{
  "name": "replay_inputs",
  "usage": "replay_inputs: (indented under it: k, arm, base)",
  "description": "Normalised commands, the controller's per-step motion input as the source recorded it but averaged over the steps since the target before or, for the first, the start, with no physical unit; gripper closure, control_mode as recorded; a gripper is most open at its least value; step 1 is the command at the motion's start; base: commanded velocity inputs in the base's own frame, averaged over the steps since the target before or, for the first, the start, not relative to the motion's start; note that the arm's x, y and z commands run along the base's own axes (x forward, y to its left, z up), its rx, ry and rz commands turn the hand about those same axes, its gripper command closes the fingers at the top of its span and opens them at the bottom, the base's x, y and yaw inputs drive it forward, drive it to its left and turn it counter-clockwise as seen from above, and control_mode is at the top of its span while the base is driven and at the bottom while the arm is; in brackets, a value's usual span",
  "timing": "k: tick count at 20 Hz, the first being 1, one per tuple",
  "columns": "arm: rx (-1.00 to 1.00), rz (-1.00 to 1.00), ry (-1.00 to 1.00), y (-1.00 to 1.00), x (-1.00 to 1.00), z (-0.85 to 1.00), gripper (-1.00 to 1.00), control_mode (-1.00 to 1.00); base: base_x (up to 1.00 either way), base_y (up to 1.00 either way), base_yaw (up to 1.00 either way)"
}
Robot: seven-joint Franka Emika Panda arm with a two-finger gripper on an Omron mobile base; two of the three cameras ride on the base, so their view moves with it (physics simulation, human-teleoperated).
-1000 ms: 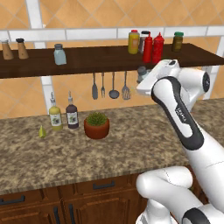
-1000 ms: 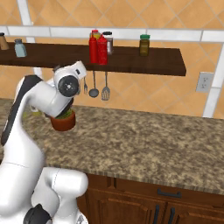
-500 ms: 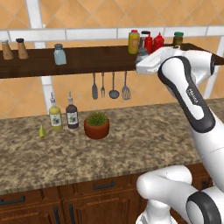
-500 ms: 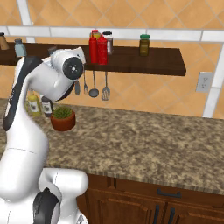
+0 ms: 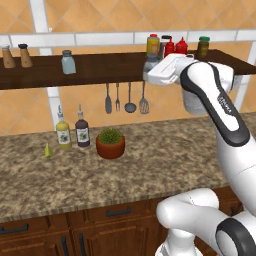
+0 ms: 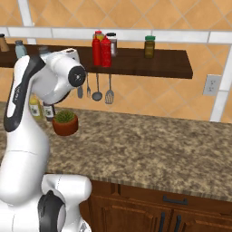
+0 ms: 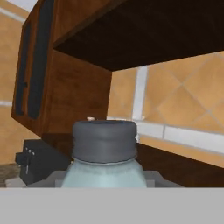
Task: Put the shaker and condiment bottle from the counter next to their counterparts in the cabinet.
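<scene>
The shaker [image 7: 104, 144], pale glass under a grey cap, sits right in front of the hand camera, and my gripper [image 5: 151, 71] is shut on it. It hangs at shelf height just in front of the cabinet [image 5: 100, 67], beside the yellow bottle [image 5: 153, 44]. The shaker [image 6: 44, 50] also peeks out past my white hand. Its counterpart shaker [image 5: 68, 62] stands further left on the shelf. Two red bottles stand side by side there: the slimmer one [image 6: 96, 50] and the stout condiment bottle [image 6: 106, 52]. The counter [image 5: 150, 170] lies below.
Two brown shakers [image 5: 15, 56] stand at the shelf's far left, a green-lidded jar [image 5: 203, 47] at its right. Utensils [image 5: 125, 97] hang under the shelf. On the counter are two oil bottles [image 5: 72, 132], a potted plant [image 5: 110, 143] and a small yellow-green item [image 5: 48, 150].
My arm has lifted the shaker from below the shelf up to shelf level and a little to the left. The grip has stayed the same.
</scene>
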Motion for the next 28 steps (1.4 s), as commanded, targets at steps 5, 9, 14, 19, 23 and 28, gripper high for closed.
replay_inputs:
  k: [5,9,14,19,23,28]
  arm:
    - [0.06,0.00,-0.06,0.35,0.10,0.00,1.00,-1.00]
    - [0.04,0.03,0.04,0.36,0.18,0.01,1.00,-1.00]
    - [0.18,0.06,0.03,0.19,0.13,0.22,1.00,-1.00]
    - [0.08,0.07,0.09,0.30,0.17,0.04,1.00,-1.00]
    - [-0.04,0.01,0.09,0.30,0.16,0.00,1.00,-1.00]
    - [-0.07,0.00,0.00,0.13,0.04,0.00,1.00,-1.00]
  base:
    - [0.00,0.00,0.00]
    - [0.00,0.00,0.00]
    - [0.00,0.00,0.00]
    - [0.00,0.00,0.00]
    - [0.00,0.00,0.00]
    - [0.00,0.00,0.00]
